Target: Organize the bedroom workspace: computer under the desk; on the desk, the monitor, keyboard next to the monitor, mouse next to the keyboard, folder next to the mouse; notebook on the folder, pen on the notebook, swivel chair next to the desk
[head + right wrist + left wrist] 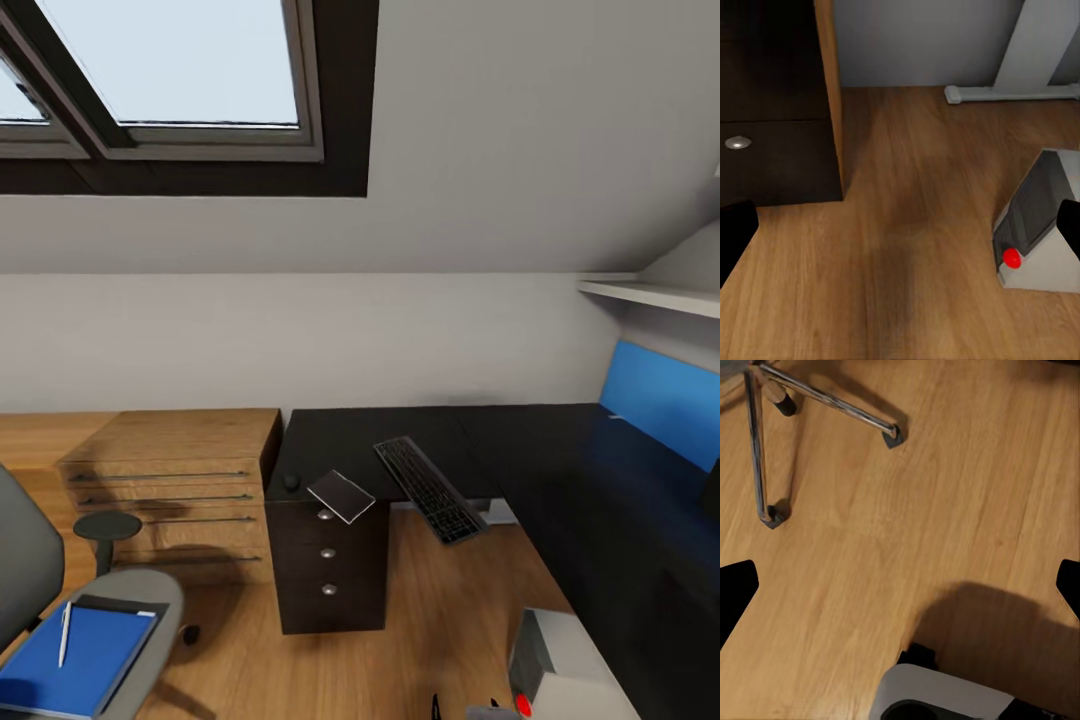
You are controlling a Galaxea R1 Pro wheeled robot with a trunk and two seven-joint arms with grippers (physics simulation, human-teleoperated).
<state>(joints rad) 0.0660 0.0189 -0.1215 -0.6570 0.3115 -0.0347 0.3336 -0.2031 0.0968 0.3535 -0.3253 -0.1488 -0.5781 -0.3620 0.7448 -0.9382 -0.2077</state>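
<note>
**Desk half-set under a skylight, folder on the chair**

The L-shaped desk point(560, 440) shows a smooth black top in the head view, its black drawer unit point(328, 565) carrying three round silver knobs. A slim keyboard point(430, 488), silver-framed with dark keys, lies askew at the front edge, one end jutting out past it over the floor. A thin dark grey notebook point(342, 495) sits at the front corner above the drawers, also overhanging the edge. Near it, by the desk's left edge, rests the small rounded black mouse point(291, 481).

On the grey padded seat of the chair point(150, 600) lies the flat bright blue folder point(80, 660), with a pale pen point(64, 633) across it. The chair's chrome legs point(817, 397) and dark castors appear in the left wrist view over wood-grain flooring.

A grey box with a dark face and a red dot point(1012, 259) stands on the floor point(907, 247) near the desk's white leg point(1031, 52); what it is cannot be told for certain. A low light-wood cabinet point(175, 480) stands against the wall left of the desk. A blue panel point(660, 395) backs the desk's right wing beneath a white shelf point(650, 295), and a dark-framed skylight point(190, 90) cuts the sloped ceiling.

Both the left gripper point(900, 585) and the right gripper point(900, 225) hang spread wide over the floor, black fingertips point(736, 585) at each frame's sides, nothing between them.
</note>
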